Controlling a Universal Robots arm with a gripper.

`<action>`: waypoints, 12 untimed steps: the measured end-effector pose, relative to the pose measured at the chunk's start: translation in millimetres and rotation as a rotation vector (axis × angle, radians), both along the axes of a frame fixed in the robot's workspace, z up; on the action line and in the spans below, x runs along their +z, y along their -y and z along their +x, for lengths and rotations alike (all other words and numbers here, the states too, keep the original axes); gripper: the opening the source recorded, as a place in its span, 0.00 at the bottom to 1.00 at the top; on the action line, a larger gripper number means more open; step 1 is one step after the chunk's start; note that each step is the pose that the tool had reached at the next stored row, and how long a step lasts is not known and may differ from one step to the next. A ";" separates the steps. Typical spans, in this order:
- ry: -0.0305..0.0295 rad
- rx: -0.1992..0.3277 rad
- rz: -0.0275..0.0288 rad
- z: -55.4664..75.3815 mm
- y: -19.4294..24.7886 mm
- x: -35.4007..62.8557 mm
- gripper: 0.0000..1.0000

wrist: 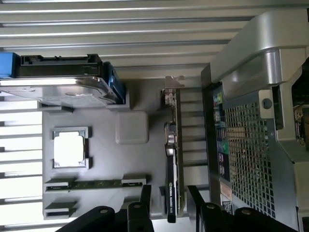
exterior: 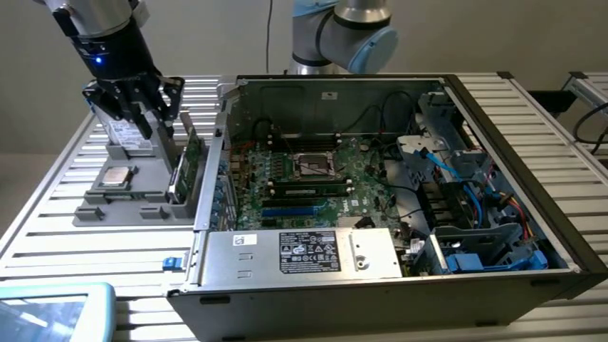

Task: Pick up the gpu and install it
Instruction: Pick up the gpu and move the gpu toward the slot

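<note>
From where I stand, the gripper [exterior: 152,127] hangs over the grey parts tray [exterior: 114,206], at about ten o'clock in the exterior view, and its black fingers [wrist: 145,200] are spread apart with nothing between the pads. The gpu [exterior: 193,153] has not been picked up. It stands on its long edge in a slot along the tray's side nearest the computer case [exterior: 380,306], roughly four o'clock from the gripper in that view and just beside the case's outer wall. Through the wrist camera the gpu [wrist: 173,159] runs straight toward the gripper [wrist: 169,191], one finger to either side of its near end, though I cannot tell how far above the card they hang. The tray also carries a silver hard drive [wrist: 53,89] stood on edge, a square CPU [wrist: 67,149] lying flat in its pocket, and a narrow memory stick [wrist: 96,183]. The case lies open at three o'clock from the tray, with the motherboard [exterior: 314,185] exposed inside and the power supply [exterior: 304,253] at its six o'clock. Everything rests on a slatted aluminium table [exterior: 57,242].
</note>
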State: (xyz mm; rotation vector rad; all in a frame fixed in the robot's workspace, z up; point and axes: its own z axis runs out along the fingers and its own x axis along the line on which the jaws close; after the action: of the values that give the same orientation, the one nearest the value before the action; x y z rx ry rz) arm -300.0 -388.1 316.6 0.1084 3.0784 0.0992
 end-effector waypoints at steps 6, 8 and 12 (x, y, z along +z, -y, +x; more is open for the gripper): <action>0.0001 0.000 0.0002 0.1 0.0 -10.6 0.42; 0.0000 0.000 0.0002 0.2 0.0 -13.7 0.42; 0.0000 0.000 0.0002 0.2 0.0 -18.0 0.42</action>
State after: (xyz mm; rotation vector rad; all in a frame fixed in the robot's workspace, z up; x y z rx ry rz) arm -299.7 -388.1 298.7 0.1086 3.0785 0.0995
